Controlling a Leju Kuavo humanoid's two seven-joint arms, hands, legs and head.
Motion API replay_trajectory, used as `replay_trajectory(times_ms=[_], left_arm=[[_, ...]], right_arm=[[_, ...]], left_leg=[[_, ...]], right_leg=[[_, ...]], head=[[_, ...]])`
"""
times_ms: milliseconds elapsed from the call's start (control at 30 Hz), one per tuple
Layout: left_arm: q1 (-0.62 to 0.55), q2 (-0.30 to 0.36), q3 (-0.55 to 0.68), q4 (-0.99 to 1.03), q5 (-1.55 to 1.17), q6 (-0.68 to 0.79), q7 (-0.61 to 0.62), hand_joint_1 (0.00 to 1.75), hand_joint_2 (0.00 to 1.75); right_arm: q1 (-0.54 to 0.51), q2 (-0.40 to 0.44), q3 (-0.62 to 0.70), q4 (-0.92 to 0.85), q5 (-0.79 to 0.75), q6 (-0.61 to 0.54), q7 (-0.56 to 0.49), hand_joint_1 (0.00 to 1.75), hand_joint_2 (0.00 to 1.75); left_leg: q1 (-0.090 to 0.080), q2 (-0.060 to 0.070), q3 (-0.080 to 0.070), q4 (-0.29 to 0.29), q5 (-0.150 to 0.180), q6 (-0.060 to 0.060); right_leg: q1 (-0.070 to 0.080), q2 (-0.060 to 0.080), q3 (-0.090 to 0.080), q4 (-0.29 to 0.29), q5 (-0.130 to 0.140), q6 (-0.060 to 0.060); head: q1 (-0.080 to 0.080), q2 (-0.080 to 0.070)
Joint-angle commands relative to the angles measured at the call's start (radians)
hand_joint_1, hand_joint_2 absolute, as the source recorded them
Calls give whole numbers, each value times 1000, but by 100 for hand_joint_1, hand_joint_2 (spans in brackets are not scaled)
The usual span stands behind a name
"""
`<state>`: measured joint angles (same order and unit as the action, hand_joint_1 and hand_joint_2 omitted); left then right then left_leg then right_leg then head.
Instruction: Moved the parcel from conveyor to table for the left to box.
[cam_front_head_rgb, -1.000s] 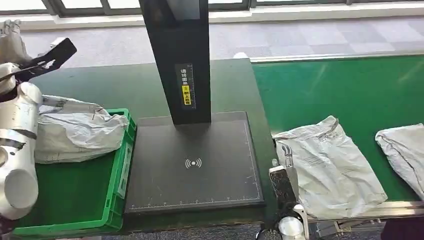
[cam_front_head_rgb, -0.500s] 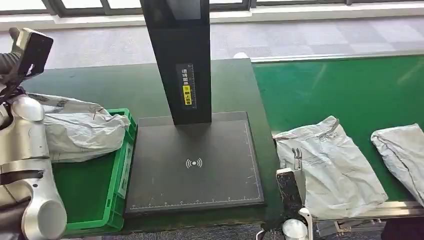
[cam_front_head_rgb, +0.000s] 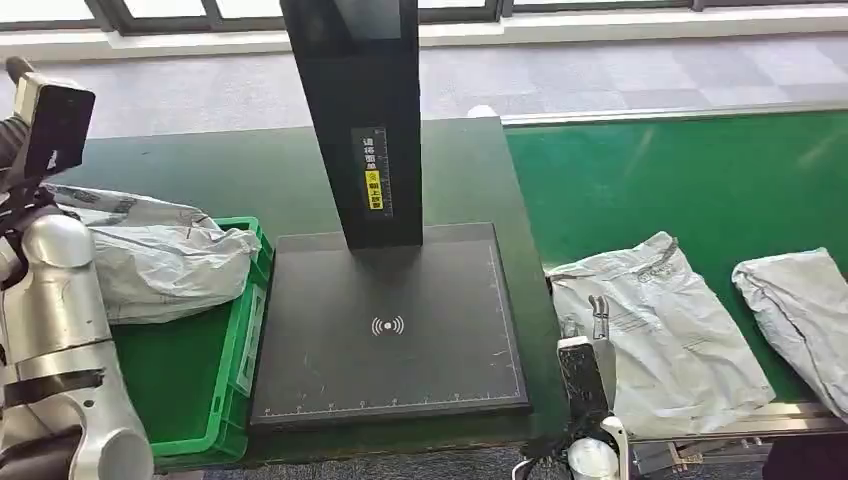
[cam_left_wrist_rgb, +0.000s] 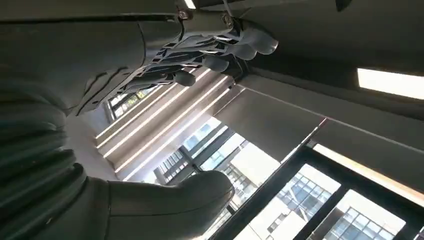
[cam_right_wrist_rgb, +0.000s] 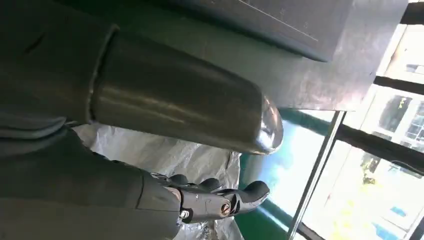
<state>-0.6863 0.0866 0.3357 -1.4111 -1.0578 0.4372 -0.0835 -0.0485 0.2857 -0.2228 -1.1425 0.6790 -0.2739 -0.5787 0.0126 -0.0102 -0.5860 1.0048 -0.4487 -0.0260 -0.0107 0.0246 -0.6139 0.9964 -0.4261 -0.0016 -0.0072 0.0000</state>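
A crumpled grey parcel (cam_front_head_rgb: 655, 335) lies on the green conveyor (cam_front_head_rgb: 700, 170), at its end by the table. My right hand (cam_front_head_rgb: 592, 340) reaches in from below at the parcel's near left edge, fingers (cam_front_head_rgb: 598, 312) over the plastic. In the right wrist view that hand (cam_right_wrist_rgb: 100, 165) has thumb and fingers apart above the grey parcel (cam_right_wrist_rgb: 170, 155), holding nothing. My left arm (cam_front_head_rgb: 60, 300) is raised at the far left. Its hand (cam_left_wrist_rgb: 150, 55) points up at the ceiling with fingers spread and empty. Another grey parcel (cam_front_head_rgb: 150, 260) rests in the green box (cam_front_head_rgb: 245, 330).
A black scanner plate (cam_front_head_rgb: 390, 320) with a tall black column (cam_front_head_rgb: 355, 120) stands on the dark table (cam_front_head_rgb: 250, 170) between box and conveyor. A second grey parcel (cam_front_head_rgb: 800, 310) lies further right on the belt. Grey carpet and windows lie beyond.
My left arm has swung up and back from over the box. The right hand has barely moved at the parcel's edge. The far right parcel has crept left on the belt.
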Motion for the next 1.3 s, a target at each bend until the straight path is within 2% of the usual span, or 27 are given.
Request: replay_trajectory(times_ms=[33,67,167,200,267,333,400,533,633,700,733,800,900,967,1033,1067,1100,1133,1167,1233,1300], left_arm=[[120,-144,-97,-174,541,-152,-273,0,175],[163,-174,-129,-213,603,-174,-301,0,175],[288,-235,-232,-308,739,-189,-359,0,175],[342,-272,-272,-350,810,-223,-392,0,175],[402,-291,-333,-396,860,-245,-416,0,175],[439,-291,-347,-419,943,-280,-430,0,175],[507,-328,-352,-447,1046,-346,-472,0,175],[593,-379,-402,-447,1047,-406,-519,0,175],[651,-383,-465,-425,1041,-448,-542,0,175],[681,-388,-491,-368,1049,-466,-547,0,175],[683,-403,-484,-333,978,-389,-578,0,175],[677,-403,-508,-286,967,-371,-585,0,175],[684,-411,-529,-251,977,-348,-602,0,175],[685,-404,-551,-248,985,-358,-598,0,175],[694,-402,-567,-261,1009,-382,-588,0,175],[698,-398,-569,-268,1022,-389,-583,0,175],[699,-395,-571,-269,1024,-389,-583,0,175],[701,-394,-570,-267,1031,-388,-580,0,175],[701,-391,-567,-261,1037,-387,-578,0,175],[701,-389,-563,-256,1041,-387,-580,0,175],[700,-387,-558,-247,1044,-387,-581,0,175]], right_arm=[[-10,35,-108,-18,34,-188,-33,0,0],[-24,31,-118,-12,59,-230,-27,0,175],[-58,20,-139,6,98,-289,-19,0,175],[-68,21,-147,2,112,-323,-20,0,175],[-71,25,-149,-23,111,-320,-24,0,175],[-67,32,-151,-47,98,-317,-40,0,175],[-77,29,-158,-51,165,-404,-49,0,175],[-163,59,-311,-50,549,-424,22,0,175],[-211,46,-363,-15,709,-424,80,0,175],[-234,11,-373,6,803,-424,162,0,175],[-244,-12,-371,25,829,-424,203,0,175],[-261,-48,-348,67,879,-424,277,0,175],[-281,-137,-244,143,892,-424,440,0,175],[-342,-188,-227,264,892,-424,538,0,175],[-422,-215,-303,425,805,-424,485,0,175],[-484,-224,-397,571,605,-424,334,0,175],[-481,-253,-393,578,680,-424,387,0,175],[-524,-251,-464,683,554,-409,297,0,175],[-516,-283,-436,701,667,-424,402,0,175],[-513,-281,-440,699,671,-424,402,0,175],[-538,-296,-462,799,648,-415,410,0,175]], left_leg=[[0,-3,3,-2,0,2],[-1,-3,2,-2,0,1],[-1,-6,4,-3,0,3],[-2,-4,4,-3,0,3],[-2,-4,3,-2,-2,4],[-3,-2,2,-1,-3,4],[-4,-1,2,0,-4,5],[-4,1,3,-1,-4,5],[-4,-1,1,-1,-3,5],[-5,0,3,-2,-4,5],[-4,-1,3,-2,-3,5],[-4,-2,4,-3,-3,6],[-4,-3,5,-3,-3,6],[-4,-2,5,-3,-3,7],[-4,-1,4,-2,-3,6],[-3,-1,5,-2,-3,7],[-4,0,5,-2,-3,7],[-3,-1,4,-2,-3,6],[-3,-1,6,-3,-3,7],[-3,-3,5,-2,-3,6],[-3,-6,5,-2,-2,7]], right_leg=[[0,-6,4,-2,-2,0],[0,-5,3,-2,-1,0],[-1,-9,7,-4,-2,1],[-1,-5,6,-4,-1,1],[-2,-6,6,-4,-2,2],[-2,-4,4,-3,-2,3],[-3,-4,5,-2,-3,3],[-4,-2,5,-2,-3,4],[-4,-4,3,-2,-3,5],[-4,-4,5,-3,-3,5],[-4,-5,6,-3,-3,5],[-4,-6,8,-5,-3,5],[-3,-7,8,-5,-3,5],[-3,-6,9,-6,-2,5],[-3,-4,7,-4,-2,6],[-3,-4,9,-5,-2,6],[-3,-4,8,-5,-1,6],[-4,-4,8,-5,-1,6],[-3,-5,10,-6,-1,6],[-4,-5,9,-5,-2,6],[-4,-8,9,-5,-2,6]], head=[[0,0],[0,0],[0,0],[0,0],[0,0],[0,0],[0,0],[0,0],[0,0],[0,0],[0,0],[1,0],[1,0],[0,0],[1,0],[1,0],[1,0],[1,0],[1,0],[0,0],[1,0]])
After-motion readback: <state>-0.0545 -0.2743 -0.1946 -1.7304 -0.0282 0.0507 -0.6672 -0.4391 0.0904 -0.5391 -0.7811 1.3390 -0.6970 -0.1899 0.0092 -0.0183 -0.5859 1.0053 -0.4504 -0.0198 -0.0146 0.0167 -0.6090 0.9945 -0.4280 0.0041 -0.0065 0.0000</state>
